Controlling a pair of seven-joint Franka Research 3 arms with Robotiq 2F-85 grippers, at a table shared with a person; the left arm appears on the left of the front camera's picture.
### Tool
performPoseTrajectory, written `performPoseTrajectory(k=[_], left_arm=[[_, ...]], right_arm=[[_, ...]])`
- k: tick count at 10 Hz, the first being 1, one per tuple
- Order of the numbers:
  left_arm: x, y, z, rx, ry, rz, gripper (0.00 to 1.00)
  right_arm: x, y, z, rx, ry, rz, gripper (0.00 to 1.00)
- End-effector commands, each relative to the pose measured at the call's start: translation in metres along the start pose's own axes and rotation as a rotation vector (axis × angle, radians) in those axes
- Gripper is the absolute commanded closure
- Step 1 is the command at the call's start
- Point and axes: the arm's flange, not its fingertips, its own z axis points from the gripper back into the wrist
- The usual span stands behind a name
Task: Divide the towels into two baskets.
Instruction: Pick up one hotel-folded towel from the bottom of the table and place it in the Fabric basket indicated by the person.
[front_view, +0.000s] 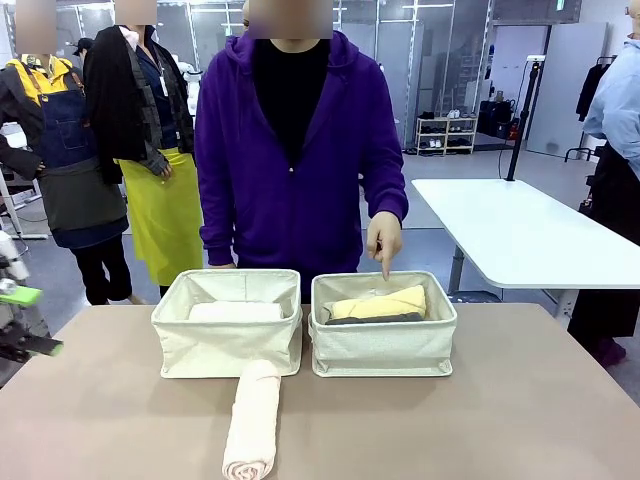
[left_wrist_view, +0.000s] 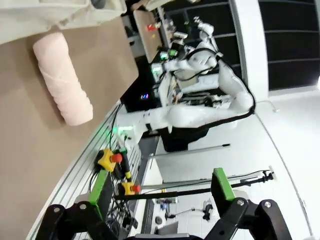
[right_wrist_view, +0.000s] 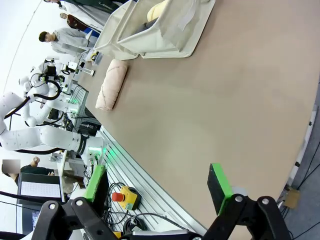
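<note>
Seen from front: white towel (front_view: 236, 311) in left basket (front_view: 226, 345). Both wrist views: left gripper (left_wrist_view: 159, 186), right gripper (right_wrist_view: 158, 186) wide, holding nothing.

Beige table (front_view: 520, 400), two cream baskets (front_view: 228, 335) side by side, pink-cream towel roll (front_view: 252, 420) in front
</note>
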Motion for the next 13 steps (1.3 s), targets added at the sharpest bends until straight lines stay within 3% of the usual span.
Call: performPoseTrajectory(k=[1, 3, 7, 13], left_arm=[[0.014, -0.001, -0.033, 0.088, 0.097, 0.042, 0.0], [0.032, 0.008, -0.08, 0.163, 0.129, 0.089, 0.0], [0.056, 0.017, -0.141, 0.343, 0.081, 0.14, 0.0], [0.058, 0.044, -0.217, 0.578, 0.079, 0.201, 0.0]], right_arm=[[-0.002, 0.003, 0.002, 0.009, -0.007, 0.008, 0.0], [-0.002, 0.003, 0.002, 0.009, -0.007, 0.008, 0.0], [-0.002, 0.003, 0.002, 0.009, -0.007, 0.008, 0.0], [-0.002, 0.003, 0.002, 0.009, -0.007, 0.008, 0.0]])
